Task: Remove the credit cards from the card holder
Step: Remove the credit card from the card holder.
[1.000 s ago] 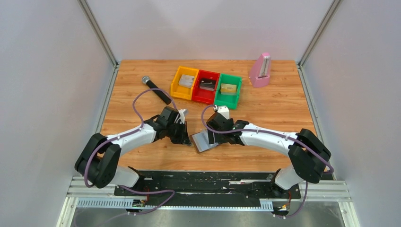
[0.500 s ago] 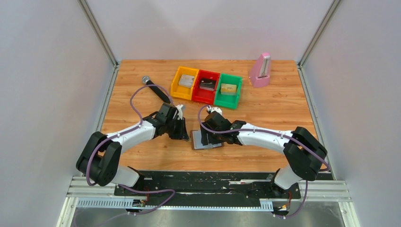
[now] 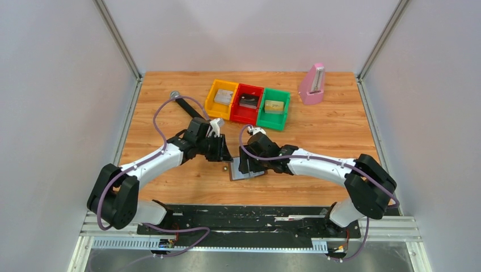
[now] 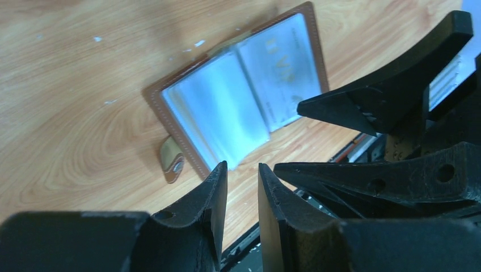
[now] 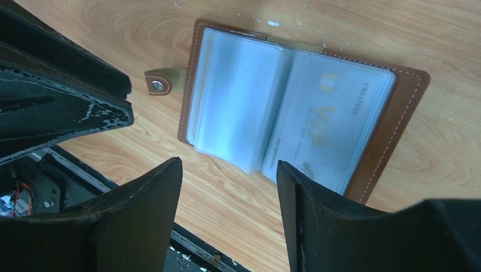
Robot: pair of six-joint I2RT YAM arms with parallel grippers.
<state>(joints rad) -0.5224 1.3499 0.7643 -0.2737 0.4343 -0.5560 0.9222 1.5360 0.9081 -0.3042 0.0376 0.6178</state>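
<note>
The card holder (image 3: 244, 172) lies open and flat on the wooden table, brown rim up, with two silvery clear-sleeve panels (image 5: 244, 102). A pale card printed "VIP" (image 5: 326, 130) sits in the right panel and also shows in the left wrist view (image 4: 283, 68). The snap strap (image 5: 161, 82) sticks out at the holder's left side. My right gripper (image 5: 230, 170) is open and empty, just above the holder's near edge (image 3: 247, 163). My left gripper (image 4: 243, 170) hovers left of the holder (image 3: 222, 155), its jaws only narrowly apart and empty.
Yellow (image 3: 222, 99), red (image 3: 247, 103) and green (image 3: 273, 107) bins stand in a row at the back, each with something in it. A pink metronome (image 3: 312, 84) is at the back right. A black microphone (image 3: 184, 105) lies at the back left. The black base rail (image 3: 249, 218) runs along the near edge.
The card holder has gone from tilted to lying flat and open. My left gripper has drawn back a little toward the far side. My right gripper has shifted slightly left over the holder.
</note>
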